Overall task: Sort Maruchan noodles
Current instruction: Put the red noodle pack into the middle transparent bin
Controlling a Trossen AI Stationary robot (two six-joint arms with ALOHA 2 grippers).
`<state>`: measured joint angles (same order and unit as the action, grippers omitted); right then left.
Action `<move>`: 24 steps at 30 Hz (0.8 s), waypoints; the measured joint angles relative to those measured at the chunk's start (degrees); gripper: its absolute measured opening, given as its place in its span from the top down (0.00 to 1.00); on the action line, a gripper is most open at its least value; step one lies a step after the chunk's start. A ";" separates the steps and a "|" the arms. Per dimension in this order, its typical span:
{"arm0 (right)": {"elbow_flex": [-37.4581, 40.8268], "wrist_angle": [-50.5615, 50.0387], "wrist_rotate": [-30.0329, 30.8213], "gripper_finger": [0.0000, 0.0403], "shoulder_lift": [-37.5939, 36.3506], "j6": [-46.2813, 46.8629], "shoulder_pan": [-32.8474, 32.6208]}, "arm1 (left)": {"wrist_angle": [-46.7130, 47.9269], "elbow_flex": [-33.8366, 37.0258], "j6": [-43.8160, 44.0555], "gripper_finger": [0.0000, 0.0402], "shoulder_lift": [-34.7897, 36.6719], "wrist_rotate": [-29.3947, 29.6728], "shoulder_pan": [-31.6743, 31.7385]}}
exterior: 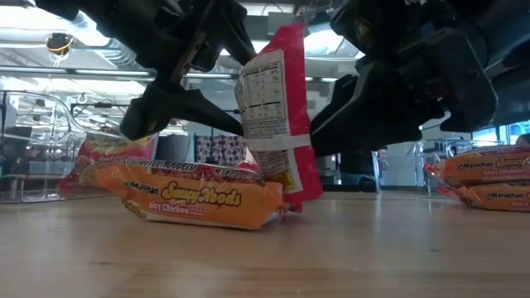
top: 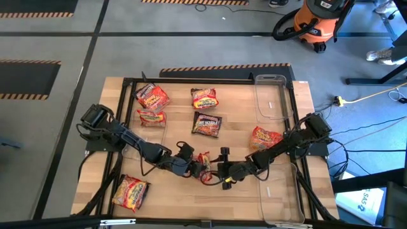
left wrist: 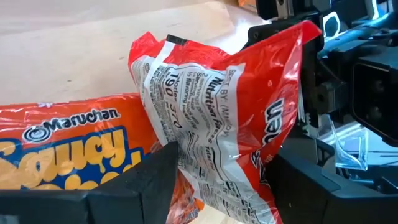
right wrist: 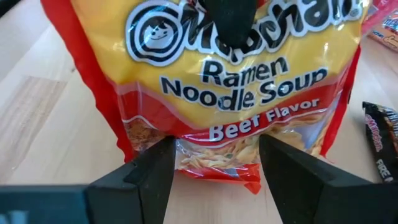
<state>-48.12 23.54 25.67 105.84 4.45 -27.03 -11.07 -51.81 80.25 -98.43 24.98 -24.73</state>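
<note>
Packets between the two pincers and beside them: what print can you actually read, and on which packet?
"Maruchan", "Ramen Noodle Soup", "Beef Flavor": front of the upright red-and-yellow packet.
"Nutrition Facts", "BEST BY": back of that packet; the finer print is too small to read.
"Maruchan", "Saucy Noods", "Spicy Chicken": flat orange packet on the table.
"Maruchan": stacked orange packets at the table's edge.
Lettering on the dark packet: cut off, unreadable.

arms [top: 137, 145]: two — black, jointed, cables trailing off the bases
fingers [right wrist: 149, 177]: matte black — blunt, wedge-shaped, two on each wrist
</note>
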 joint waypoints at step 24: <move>-0.11 0.95 2.36 0.44 -0.09 0.37 0.07 | 1.62 -0.02 1.73 0.35 1.75 -0.40 1.75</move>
<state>-48.23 24.48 28.02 105.75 4.81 -26.95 -9.46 -51.83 81.98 -96.68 24.59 -22.98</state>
